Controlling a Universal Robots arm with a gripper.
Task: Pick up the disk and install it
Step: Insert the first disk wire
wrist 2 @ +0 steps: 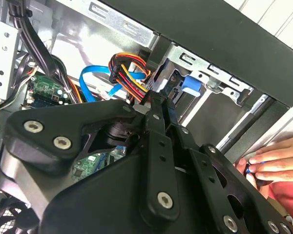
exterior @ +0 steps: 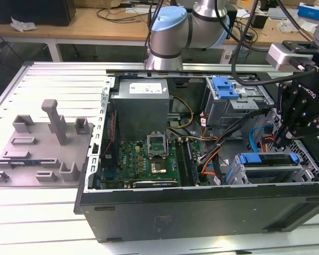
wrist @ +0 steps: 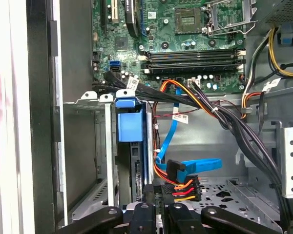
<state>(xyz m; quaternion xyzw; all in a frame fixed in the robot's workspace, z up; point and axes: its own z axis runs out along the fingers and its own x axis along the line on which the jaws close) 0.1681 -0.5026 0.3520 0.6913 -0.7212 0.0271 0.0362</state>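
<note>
On the exterior view's left, a grey fixture [exterior: 53, 138] of upright blocks sits on the slatted bench [exterior: 42, 212] with bare surface all around it. Beside it lies the open computer case [exterior: 202, 212]. Its near wall is a tall dark edge and its left wall is a perforated metal strip.

Inside the case, a grey power-supply box [exterior: 141, 106] fills the far left corner. The motherboard [exterior: 149, 159] lies flat in front of it, with free space above. Further right, an upper drive cage carries a small blue latch [exterior: 225, 87]. Bundled cables [exterior: 223, 138] cross the gap below it.

The disk [exterior: 268, 166] sits in the lower bay at the case's near right corner, its blue bracket along the top edge. The gripper [exterior: 280, 142] hangs just above that bay, close to the case's right wall.

The first wrist view looks down the bay. The disk stands edge-on between metal cage walls, and a blue data cable [wrist: 171, 131] lies in the open floor beside it, next to a black power plug held in the gripper.

In the second wrist view the fingers [wrist 2: 155, 131] are drawn narrow, nearly together, and the power plug is held between them. That view also shows a person's hand [wrist 2: 273, 165] resting at the case's outer edge.
</note>
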